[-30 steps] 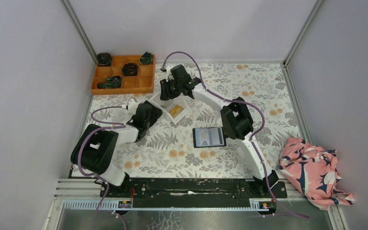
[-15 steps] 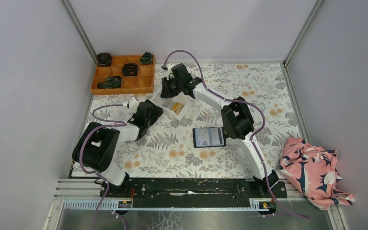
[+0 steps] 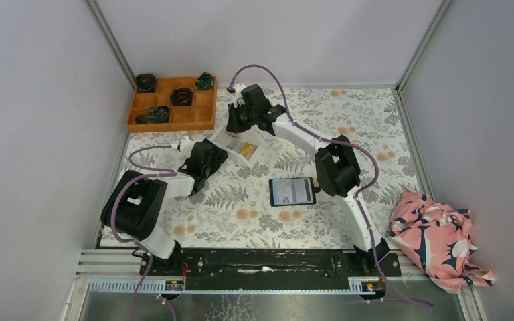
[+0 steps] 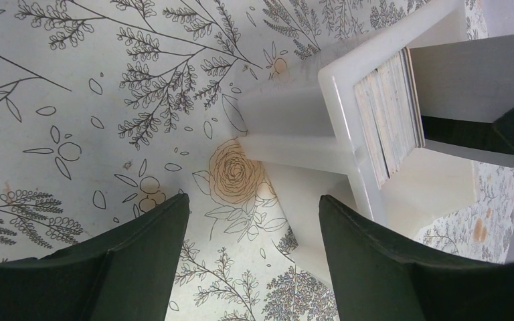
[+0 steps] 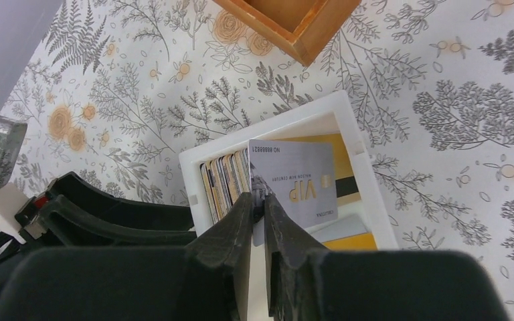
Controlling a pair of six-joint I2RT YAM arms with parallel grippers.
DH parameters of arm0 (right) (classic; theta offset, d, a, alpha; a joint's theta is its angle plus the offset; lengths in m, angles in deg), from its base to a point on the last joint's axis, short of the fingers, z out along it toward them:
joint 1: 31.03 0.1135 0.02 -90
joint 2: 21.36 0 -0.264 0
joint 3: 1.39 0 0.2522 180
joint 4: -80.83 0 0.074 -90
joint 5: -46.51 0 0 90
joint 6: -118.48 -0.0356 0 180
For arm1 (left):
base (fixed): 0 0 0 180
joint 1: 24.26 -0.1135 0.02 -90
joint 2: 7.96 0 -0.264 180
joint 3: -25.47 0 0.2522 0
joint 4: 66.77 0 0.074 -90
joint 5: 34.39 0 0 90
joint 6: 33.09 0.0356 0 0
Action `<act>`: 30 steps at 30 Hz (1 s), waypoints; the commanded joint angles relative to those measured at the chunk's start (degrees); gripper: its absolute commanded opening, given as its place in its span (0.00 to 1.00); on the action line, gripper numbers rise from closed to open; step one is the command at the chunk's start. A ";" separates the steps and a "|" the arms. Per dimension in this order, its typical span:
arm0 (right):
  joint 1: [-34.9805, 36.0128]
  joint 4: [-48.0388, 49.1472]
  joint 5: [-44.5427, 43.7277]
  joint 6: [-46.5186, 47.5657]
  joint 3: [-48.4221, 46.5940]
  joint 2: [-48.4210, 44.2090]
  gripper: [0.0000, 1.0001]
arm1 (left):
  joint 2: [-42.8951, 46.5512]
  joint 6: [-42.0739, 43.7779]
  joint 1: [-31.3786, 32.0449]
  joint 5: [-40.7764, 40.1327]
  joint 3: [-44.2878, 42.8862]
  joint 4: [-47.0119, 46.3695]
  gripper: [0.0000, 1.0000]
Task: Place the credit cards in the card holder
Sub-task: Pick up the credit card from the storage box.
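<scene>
Right gripper (image 5: 260,202): fingers drawn almost together, pinching the near edge of one grey card (image 5: 298,186) printed "VIP", which stands on edge inside the white tray (image 5: 268,127). In the right wrist view, a row of further credit cards (image 5: 222,179) stands upright against the tray's left wall, touching the held card, with an orange-yellow card (image 5: 341,148) behind it and more yellow and grey faces lying on the tray floor. The left wrist view alone shows the same grey card from its black-striped back, rising above the tray's rim beside the packed row. Left gripper (image 4: 253,204): fingers (image 4: 147,261) spread wide, holding nothing, with only the floral table cover (image 3: 348,127) between them and the tray's near corner just ahead. Only the top view shows the card holder (image 3: 292,191): lying open, pale inner face up, flat on the table cover, apart from the tray on its right and towards the arm bases, close to the right arm's elbow. No card can be made out on it. Also top view only: orange compartmented box (image 3: 173,103) beyond the tray to its left, dark items in several cells; its corner alone enters the right wrist view. Pink patterned cloth (image 3: 438,237), bunched, far right of the tray at the table's edge.
</scene>
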 commanded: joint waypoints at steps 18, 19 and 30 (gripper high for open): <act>1.36 -2.20 -17.85 11.51 7.44 -16.07 0.00 | 13.02 4.56 -0.04 3.66 6.37 -6.18 0.80; 1.36 -2.07 -17.68 11.22 8.64 -17.42 0.00 | 14.20 4.94 0.14 4.13 6.77 -6.68 0.80; 1.36 -2.42 -11.27 5.74 32.84 -41.83 0.00 | 29.61 10.90 5.00 13.61 14.19 -14.04 0.81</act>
